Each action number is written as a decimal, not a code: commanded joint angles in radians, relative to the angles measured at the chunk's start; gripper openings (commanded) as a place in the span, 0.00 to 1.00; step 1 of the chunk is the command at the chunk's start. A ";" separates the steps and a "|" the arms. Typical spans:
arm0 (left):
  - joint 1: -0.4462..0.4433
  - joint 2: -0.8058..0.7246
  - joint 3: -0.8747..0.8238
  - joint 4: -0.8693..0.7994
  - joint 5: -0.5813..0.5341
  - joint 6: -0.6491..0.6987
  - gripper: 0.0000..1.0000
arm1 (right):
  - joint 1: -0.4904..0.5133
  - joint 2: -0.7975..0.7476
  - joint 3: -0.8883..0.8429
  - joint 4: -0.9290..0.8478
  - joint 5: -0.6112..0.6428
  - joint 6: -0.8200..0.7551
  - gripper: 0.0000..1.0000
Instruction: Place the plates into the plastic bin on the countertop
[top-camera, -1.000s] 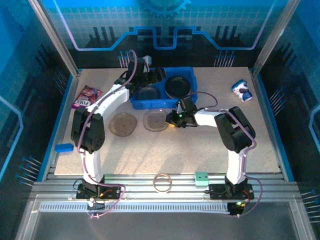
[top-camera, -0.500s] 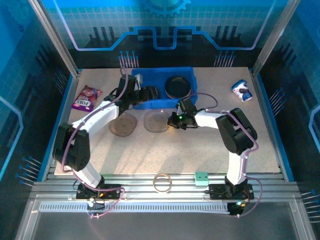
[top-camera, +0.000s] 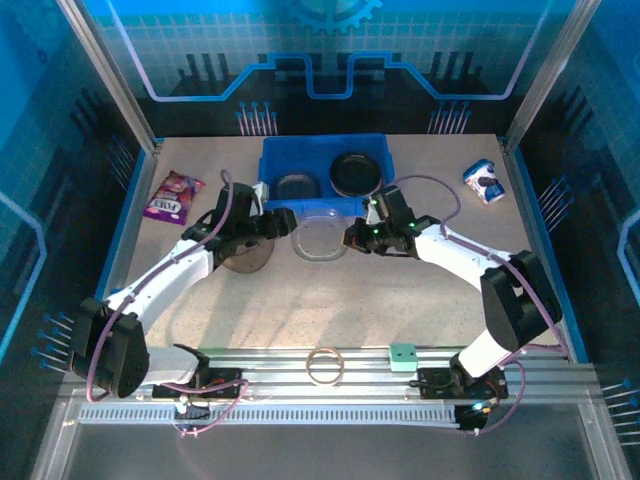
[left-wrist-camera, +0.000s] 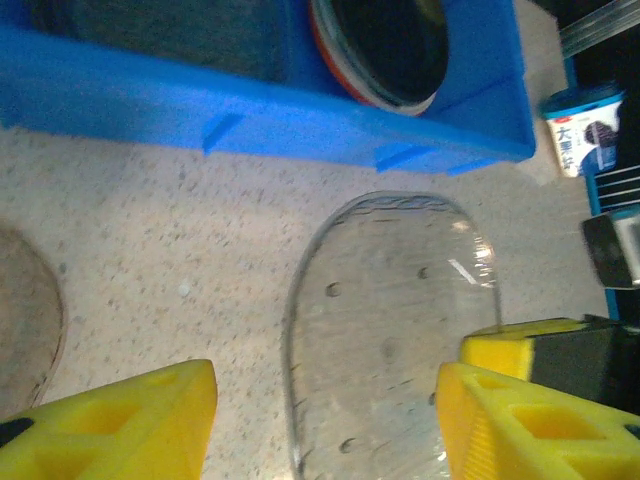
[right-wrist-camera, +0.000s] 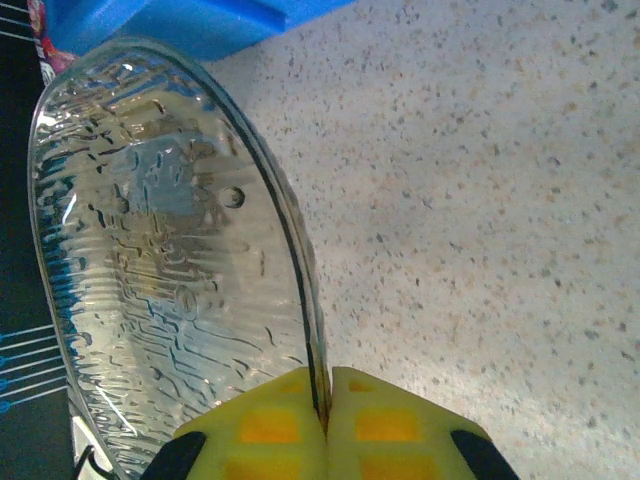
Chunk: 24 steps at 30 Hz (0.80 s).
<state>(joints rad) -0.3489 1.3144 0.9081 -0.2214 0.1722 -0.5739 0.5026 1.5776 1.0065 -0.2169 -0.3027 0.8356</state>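
the right gripper (right-wrist-camera: 325, 400) is clamping the rim of the clear plate (right-wrist-camera: 170, 250) just before the near wall of the plastic bin (top-camera: 325, 142); it needs lifting level over that wall. the left gripper (top-camera: 275, 222) is hovering, jaws apart.

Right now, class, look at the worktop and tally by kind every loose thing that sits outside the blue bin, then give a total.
Plates: 2, the clear plate and the smoky plate
Snack packet: 1
Small tub: 1
Ring: 1
Green block: 1
Blue block: 1
Total: 7
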 joint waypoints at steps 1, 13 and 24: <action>-0.003 -0.018 -0.045 -0.011 0.013 -0.008 0.59 | 0.029 -0.045 0.009 -0.058 0.005 -0.013 0.00; -0.004 0.016 -0.061 0.014 0.042 -0.034 0.19 | 0.056 -0.035 0.059 -0.032 -0.015 0.003 0.00; 0.003 0.010 -0.049 -0.002 0.048 -0.003 0.00 | 0.060 -0.007 0.103 -0.030 -0.034 0.000 0.14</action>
<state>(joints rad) -0.3485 1.3251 0.8600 -0.2123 0.1986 -0.5999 0.5491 1.5581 1.0550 -0.2539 -0.3050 0.8387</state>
